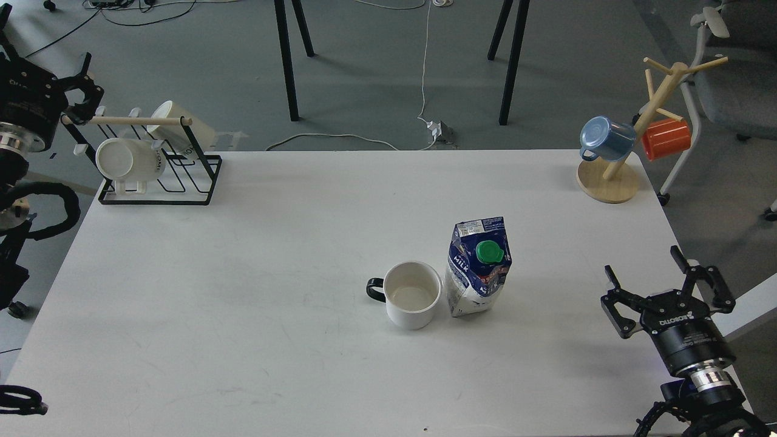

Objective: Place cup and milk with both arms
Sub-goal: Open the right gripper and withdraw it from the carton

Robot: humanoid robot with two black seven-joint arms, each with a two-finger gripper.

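The cup (413,295), a squat white mug with a black handle pointing left, stands upright on the white table (243,273) right of centre. The milk (478,267), a dented blue-and-white carton with a green cap, stands upright close against the cup's right side. My right gripper (641,263) is open and empty near the table's right edge, well to the right of the carton. My left gripper (91,85) is off the table at the far left, beside the mug rack, with its fingers spread and nothing in them.
A black wire rack (159,176) with a wooden rod and two white mugs stands at the back left corner. A wooden mug tree (609,180) with a blue and an orange mug stands at the back right corner. Black stand legs rise behind the table.
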